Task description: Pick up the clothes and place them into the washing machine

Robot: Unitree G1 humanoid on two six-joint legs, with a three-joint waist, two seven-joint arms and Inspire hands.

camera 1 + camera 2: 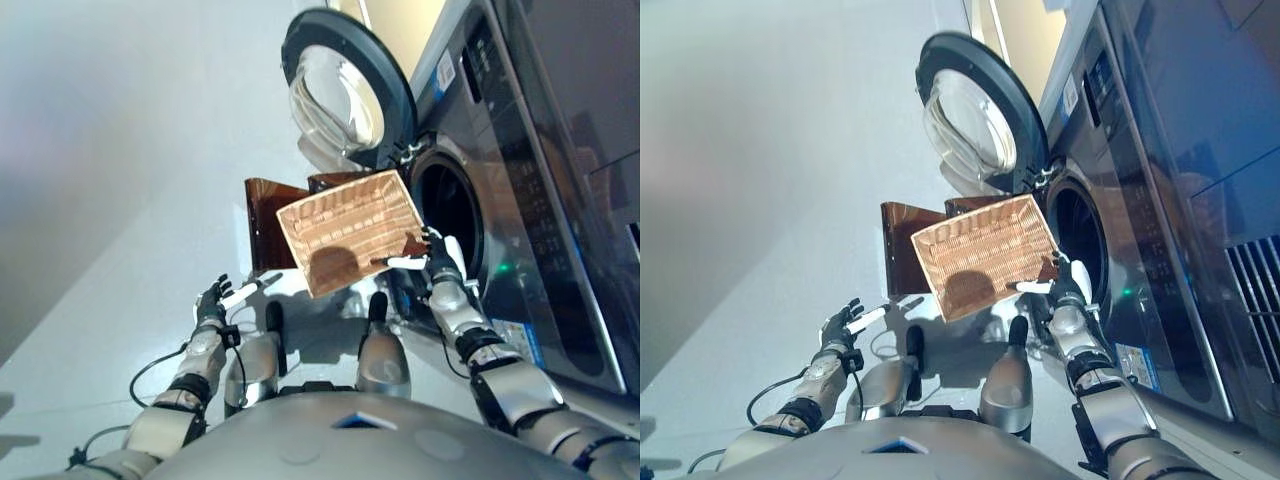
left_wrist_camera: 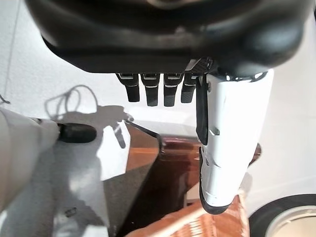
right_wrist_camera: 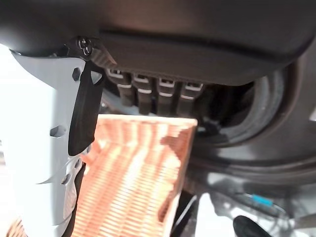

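Note:
No clothes show in any view. A wicker basket [image 1: 345,235] stands empty and tilted on a brown stand [image 1: 268,225], right in front of the washing machine's drum opening [image 1: 447,215]. My right hand [image 1: 437,258] is at the basket's corner nearest the drum, open, its white-covered thumb [image 3: 44,148] lying along the basket [image 3: 133,177] rim and its fingers [image 3: 148,94] straight toward the opening. My left hand [image 1: 213,300] hangs low on the left above the floor, open and empty, with the thumb [image 2: 229,143] stretched out.
The washer's round door [image 1: 345,90] stands swung open to the left of the drum, above the basket. The machine's front panel [image 1: 540,200] fills the right side. Pale floor [image 1: 120,200] spreads to the left.

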